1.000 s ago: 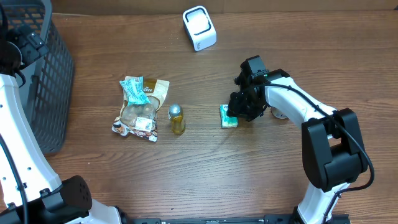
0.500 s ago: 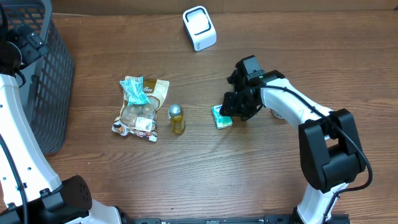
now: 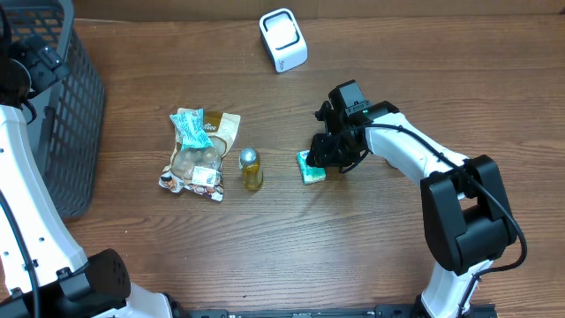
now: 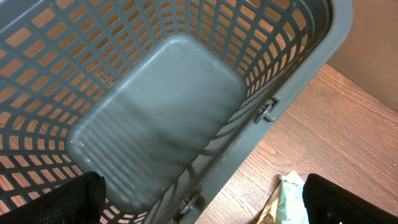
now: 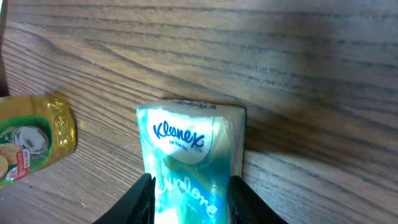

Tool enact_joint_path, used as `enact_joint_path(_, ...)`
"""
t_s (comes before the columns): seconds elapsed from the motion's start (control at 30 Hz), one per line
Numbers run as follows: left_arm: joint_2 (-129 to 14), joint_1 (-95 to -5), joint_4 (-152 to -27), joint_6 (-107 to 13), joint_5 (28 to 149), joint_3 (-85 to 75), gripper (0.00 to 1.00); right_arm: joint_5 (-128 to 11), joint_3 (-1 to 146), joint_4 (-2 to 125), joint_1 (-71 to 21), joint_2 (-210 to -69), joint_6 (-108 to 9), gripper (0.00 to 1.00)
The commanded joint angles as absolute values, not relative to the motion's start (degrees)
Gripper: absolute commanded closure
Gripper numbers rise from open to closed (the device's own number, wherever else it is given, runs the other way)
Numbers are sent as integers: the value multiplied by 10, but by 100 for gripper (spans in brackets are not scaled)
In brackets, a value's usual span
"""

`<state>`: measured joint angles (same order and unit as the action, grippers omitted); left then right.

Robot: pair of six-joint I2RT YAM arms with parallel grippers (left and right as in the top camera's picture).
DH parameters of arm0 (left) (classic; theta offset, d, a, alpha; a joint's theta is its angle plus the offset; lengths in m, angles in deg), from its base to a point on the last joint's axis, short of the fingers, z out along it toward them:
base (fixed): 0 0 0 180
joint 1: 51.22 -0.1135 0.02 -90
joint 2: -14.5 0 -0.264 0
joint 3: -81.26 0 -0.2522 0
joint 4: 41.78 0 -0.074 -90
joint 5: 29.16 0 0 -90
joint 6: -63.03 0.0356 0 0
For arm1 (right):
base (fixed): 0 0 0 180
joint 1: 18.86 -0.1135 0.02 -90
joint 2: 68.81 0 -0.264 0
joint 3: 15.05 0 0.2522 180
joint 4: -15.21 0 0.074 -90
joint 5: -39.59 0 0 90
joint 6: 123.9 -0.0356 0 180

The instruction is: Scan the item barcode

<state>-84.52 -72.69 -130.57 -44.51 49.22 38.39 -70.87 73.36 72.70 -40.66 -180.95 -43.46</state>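
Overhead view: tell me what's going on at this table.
The right gripper is down on the table with its fingertips over the top of the Kleenex pack, which lies flat. The white scanner stands apart near the far edge, so nothing has been scanned yet. The left gripper hangs open over the grey basket, holding nothing.

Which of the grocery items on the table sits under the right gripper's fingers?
The Kleenex tissue pack, under the right gripper's fingertips; the small bottle and snack bags lie apart, untouched.
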Motion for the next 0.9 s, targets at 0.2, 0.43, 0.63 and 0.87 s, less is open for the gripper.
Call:
enact_joint_path(0.2,-848,-728,-1303,-435,491,389,1,-685,746,692,-409,-1804,-424,58)
enact_joint_path(0.43,-848,-728,-1303,-435,491,389,0,-684,764,679,-409,-1804,-423,64)
enact_joint_path(0.63,-848,-728,-1303,-435,491,389,1,-671,852,743,-423,-1804,-423,64)
enact_joint_path(0.87,-848,-728,-1303,-435,491,389,1,-579,872,810,-487,-1804,-429,65)
